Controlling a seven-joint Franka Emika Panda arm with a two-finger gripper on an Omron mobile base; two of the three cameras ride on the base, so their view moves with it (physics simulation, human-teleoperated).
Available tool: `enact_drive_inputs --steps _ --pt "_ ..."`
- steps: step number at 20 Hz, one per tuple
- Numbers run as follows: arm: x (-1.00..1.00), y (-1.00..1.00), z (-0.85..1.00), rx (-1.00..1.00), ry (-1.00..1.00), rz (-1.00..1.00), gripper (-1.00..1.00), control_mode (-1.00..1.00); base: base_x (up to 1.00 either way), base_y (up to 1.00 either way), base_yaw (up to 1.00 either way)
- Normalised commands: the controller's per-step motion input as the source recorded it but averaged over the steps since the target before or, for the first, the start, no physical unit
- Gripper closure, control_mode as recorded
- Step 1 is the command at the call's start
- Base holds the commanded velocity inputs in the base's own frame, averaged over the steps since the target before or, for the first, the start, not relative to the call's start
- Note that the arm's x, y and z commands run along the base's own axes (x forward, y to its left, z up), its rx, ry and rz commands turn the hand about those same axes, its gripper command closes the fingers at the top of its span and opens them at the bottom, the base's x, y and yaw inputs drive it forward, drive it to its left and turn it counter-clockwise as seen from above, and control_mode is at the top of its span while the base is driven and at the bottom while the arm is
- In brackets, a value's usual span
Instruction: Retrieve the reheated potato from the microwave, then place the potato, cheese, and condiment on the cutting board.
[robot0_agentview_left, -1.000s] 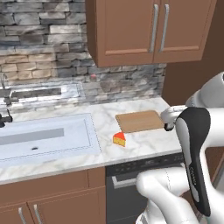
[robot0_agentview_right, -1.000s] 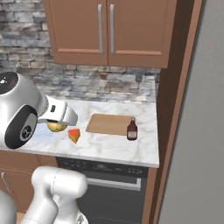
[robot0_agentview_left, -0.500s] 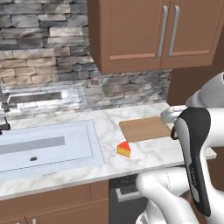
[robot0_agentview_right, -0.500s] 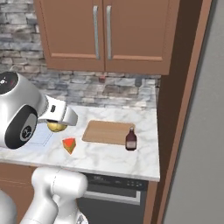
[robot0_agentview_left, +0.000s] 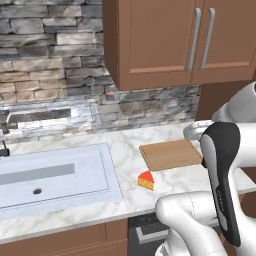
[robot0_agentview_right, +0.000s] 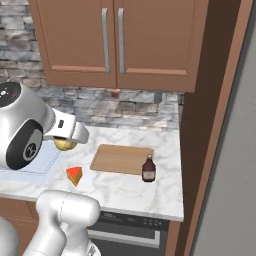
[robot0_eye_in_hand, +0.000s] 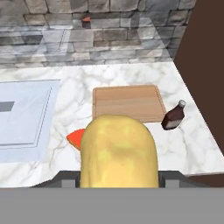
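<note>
Marble counter runs under brown wall cabinets and a stone backsplash, with a pale sink (robot0_agentview_left: 50, 175) set into it. Taking the cutting board (robot0_agentview_right: 122, 158) as the landmark: it lies flat on the counter near the tall brown end panel. The condiment (robot0_agentview_right: 148, 168) stands upright just off the board's front corner on the panel side, seemingly clear of the wood. The cheese (robot0_agentview_right: 74, 175) lies on the marble off the board's front corner on the sink side, between board and sink.

The gripper (robot0_agentview_right: 66, 142) hangs in front of the board, its jaws about half open and closed on the potato (robot0_eye_in_hand: 118, 151), which bulks large in the hand view with the board beyond it. The potato is therefore in the air, not yet over the wood.

It looks firm, smooth-skinned and rounded, light enough for this grip but likely to roll once released. A hold across its middle suits it best, and setting it down low on the board should keep it from wandering.
</note>
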Motion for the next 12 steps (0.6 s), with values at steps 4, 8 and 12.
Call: enact_drive_inputs --steps 4,8,12 --pt "0.0 0.0 0.0 0.0 0.0 0.0 1.0 1.0 0.25 0.04 0.0" --pt "0.0 0.0 0.0 0.0 0.0 0.0 1.0 1.0 0.03 0.0 0.0" --pt "0.0 0.0 0.0 0.0 0.0 0.0 1.0 1.0 0.0 0.0 0.0"
